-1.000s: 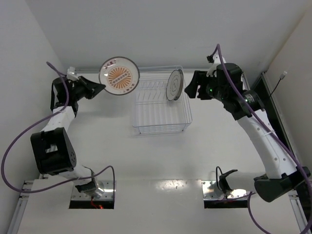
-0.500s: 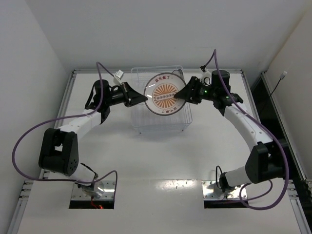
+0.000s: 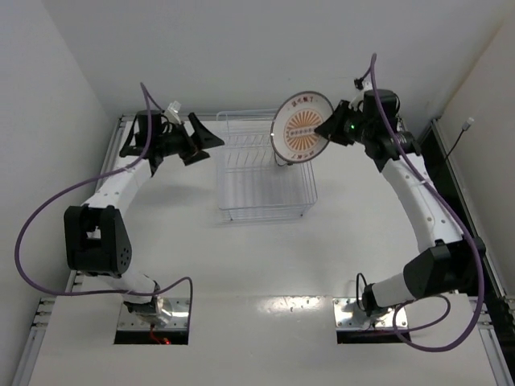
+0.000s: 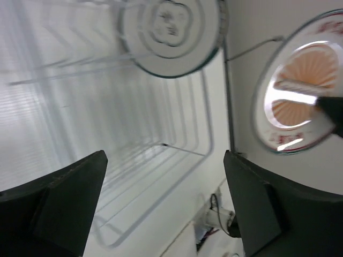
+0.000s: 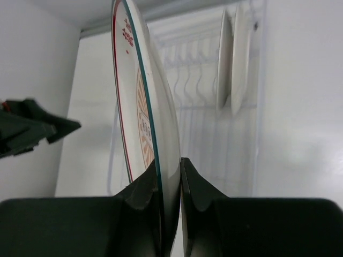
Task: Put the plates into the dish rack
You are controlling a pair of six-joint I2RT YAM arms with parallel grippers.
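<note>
Nearest, the smooth white bench carries the dish rack, a rectangular basket of thin pale wire with upright tines. Two glossy round white plates stand on edge side by side in its far slots; one shows a dark teal rim. Left jaws gape wide, gripping nothing, beside the rack's far left corner. Right jaws pinch the rim of the orange sunburst plate, held upright over the rack's far right corner
</note>
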